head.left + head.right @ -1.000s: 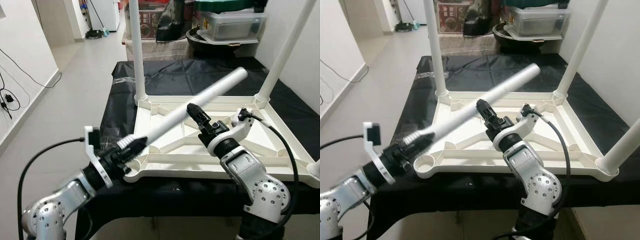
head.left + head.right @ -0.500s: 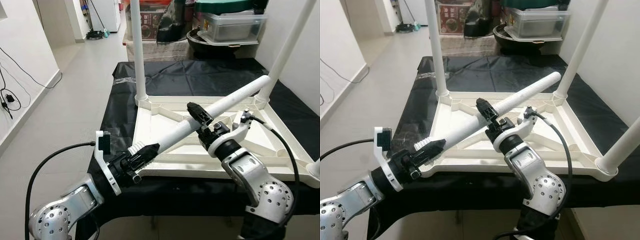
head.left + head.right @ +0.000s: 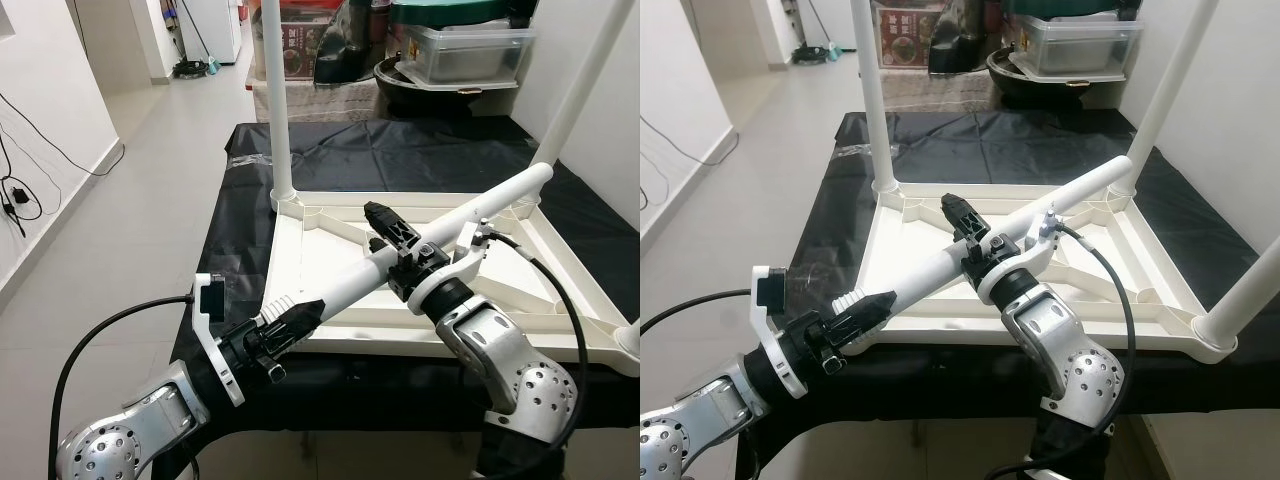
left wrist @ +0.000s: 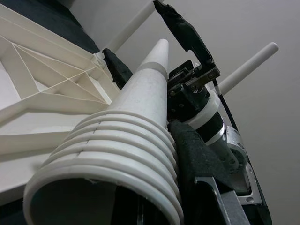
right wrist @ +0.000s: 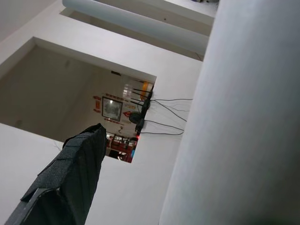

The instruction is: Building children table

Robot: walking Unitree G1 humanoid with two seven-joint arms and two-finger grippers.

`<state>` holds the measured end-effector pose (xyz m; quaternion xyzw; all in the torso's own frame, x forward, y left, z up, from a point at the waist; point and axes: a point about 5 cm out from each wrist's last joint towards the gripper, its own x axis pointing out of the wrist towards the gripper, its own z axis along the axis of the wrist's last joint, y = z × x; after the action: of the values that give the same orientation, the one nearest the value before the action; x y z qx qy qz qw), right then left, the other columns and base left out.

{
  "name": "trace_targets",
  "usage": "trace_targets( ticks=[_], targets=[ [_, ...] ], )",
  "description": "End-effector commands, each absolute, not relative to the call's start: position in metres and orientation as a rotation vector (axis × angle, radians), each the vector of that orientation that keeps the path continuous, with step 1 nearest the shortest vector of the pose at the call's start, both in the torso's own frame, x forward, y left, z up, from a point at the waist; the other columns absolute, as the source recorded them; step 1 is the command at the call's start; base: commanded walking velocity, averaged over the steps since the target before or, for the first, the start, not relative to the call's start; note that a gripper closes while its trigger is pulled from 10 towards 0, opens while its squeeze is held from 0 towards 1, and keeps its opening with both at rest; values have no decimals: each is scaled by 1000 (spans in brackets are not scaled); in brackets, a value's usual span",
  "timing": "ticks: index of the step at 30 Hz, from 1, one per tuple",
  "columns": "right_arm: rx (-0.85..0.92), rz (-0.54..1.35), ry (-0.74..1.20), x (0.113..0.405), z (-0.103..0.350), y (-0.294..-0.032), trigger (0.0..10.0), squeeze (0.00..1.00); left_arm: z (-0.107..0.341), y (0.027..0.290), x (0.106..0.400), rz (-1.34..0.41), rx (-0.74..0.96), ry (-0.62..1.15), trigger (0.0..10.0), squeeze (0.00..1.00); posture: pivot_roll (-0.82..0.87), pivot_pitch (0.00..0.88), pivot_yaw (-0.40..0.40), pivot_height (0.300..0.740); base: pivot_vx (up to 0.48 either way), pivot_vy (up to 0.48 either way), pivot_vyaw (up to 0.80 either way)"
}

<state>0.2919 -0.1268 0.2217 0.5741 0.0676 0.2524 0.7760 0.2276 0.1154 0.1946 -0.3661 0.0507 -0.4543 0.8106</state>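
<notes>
Left eye view — left claw [image 3: 290, 322] clamps table leg, right claw [image 3: 395, 232] is open around it.

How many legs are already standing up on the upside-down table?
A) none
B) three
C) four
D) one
B: one leg stands at the far left corner, one at the far right and one at the near right, while the fourth leg is held slanted by the left gripper.

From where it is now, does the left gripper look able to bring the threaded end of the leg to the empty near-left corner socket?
Probably yes. The left gripper holds the white leg by its ribbed end just beside the tabletop's near-left corner, with nothing between. However, the right gripper sits around the leg mid-length, so both arms must tilt it upright.
</notes>
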Motion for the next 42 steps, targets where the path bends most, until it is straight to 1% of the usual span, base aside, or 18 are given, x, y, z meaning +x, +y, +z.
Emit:
trace_targets(
  ticks=[1,4,5,17,27,28,35,36,40,41,42],
  targets=[
    [1325,567,184,290,215,-115,10000,0,197,109,222,-1023,-780,115,10000,0,25,59,-28,740,0,0,0],
    [1327,571,186,290,215,-114,10000,0,197,109,221,-1024,-781,118,10000,0,26,60,-27,740,0,0,0],
    [1328,574,189,290,215,-114,0,0,197,108,221,-1026,-782,121,10000,0,27,61,-29,740,0,0,0],
    [1347,576,204,290,214,-115,0,0,196,108,220,-1023,-785,135,10000,0,27,68,-24,740,0,0,0],
    [1363,587,173,293,222,-118,0,0,181,111,221,-974,-799,224,10000,0,29,69,-24,740,0,0,0],
    [1364,592,157,295,226,-120,0,0,177,113,222,-940,-810,236,10000,1000,29,69,-27,740,0,0,0],
    [1358,597,115,301,235,-126,0,0,171,116,222,-903,-781,250,10000,1000,31,69,-29,740,0,0,0],
    [1354,596,103,303,237,-129,0,0,167,117,223,-886,-773,263,10000,0,30,71,-29,740,0,0,0],
    [1337,583,72,308,243,-135,0,0,158,118,222,-844,-762,299,10000,0,31,71,-30,740,0,0,0],
    [1301,565,51,310,245,-139,0,0,155,117,221,-827,-753,314,10000,0,33,74,-28,740,0,0,0],
    [1269,551,40,312,246,-141,2863,0,153,117,220,-813,-742,324,10000,0,33,74,-30,740,0,0,0]
  ],
)
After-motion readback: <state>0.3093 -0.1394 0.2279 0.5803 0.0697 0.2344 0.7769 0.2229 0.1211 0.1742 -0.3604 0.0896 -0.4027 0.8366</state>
